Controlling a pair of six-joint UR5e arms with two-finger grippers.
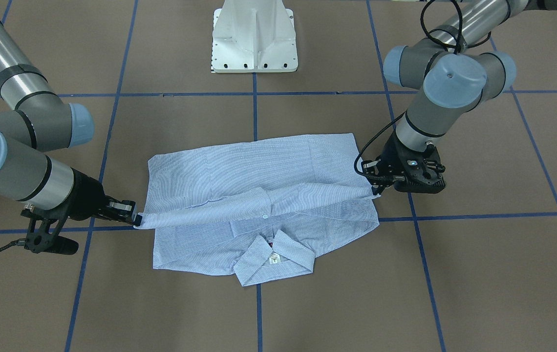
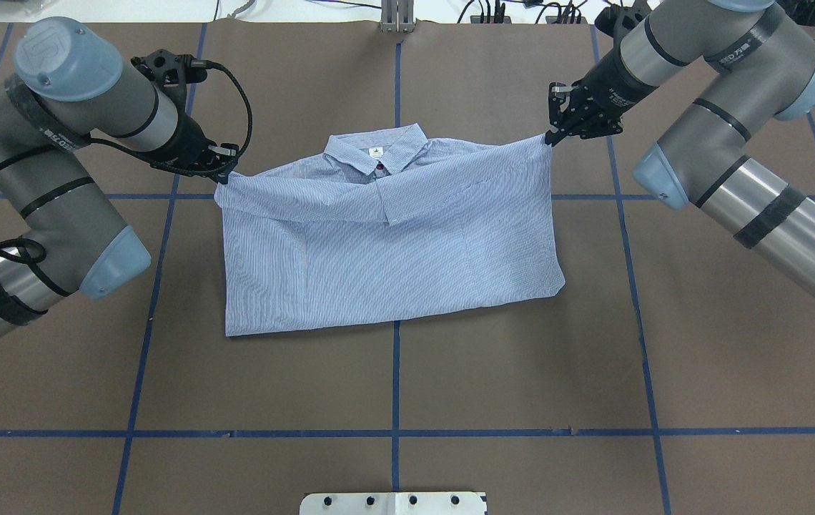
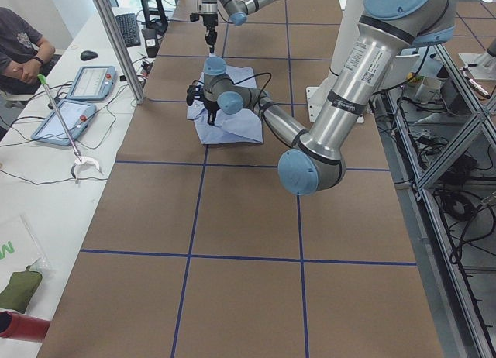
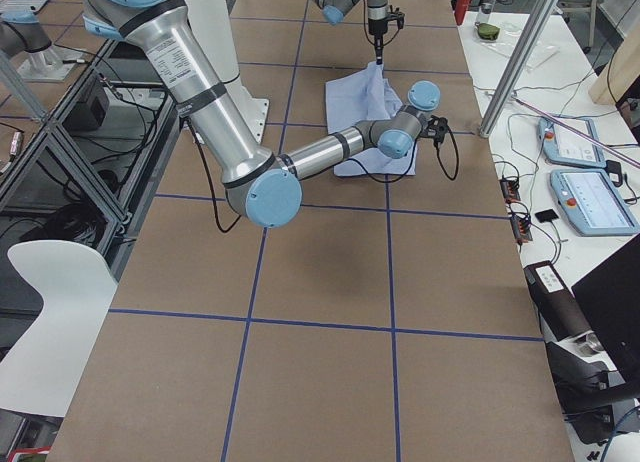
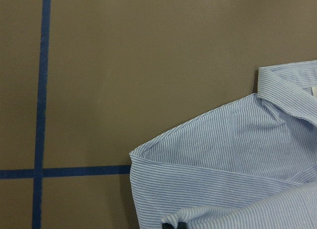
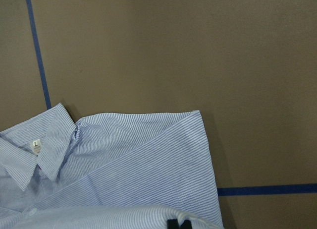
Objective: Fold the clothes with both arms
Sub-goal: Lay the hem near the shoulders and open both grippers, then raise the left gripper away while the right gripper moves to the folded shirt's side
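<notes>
The clothes are one light-blue striped shirt (image 2: 393, 243), half folded on the brown table. Its collar (image 2: 377, 151) with a white neck label lies at the far edge from the robot. A folded-over layer stretches across the shirt just short of the collar, held taut at both ends. My left gripper (image 2: 225, 172) is shut on that layer's left corner. My right gripper (image 2: 549, 138) is shut on its right corner. The front-facing view mirrors this, with the left gripper (image 1: 375, 189) and the right gripper (image 1: 137, 219). Both wrist views show striped cloth (image 5: 223, 174) (image 6: 148, 169) at the fingertips.
The white pedestal base (image 1: 255, 36) stands on the robot's side of the shirt. Blue tape lines (image 2: 393, 433) grid the table. A side bench holds tablets (image 3: 89, 83) and a seated person (image 3: 19, 40) at the table's far side. Brown table surface (image 2: 393, 379) lies between shirt and base.
</notes>
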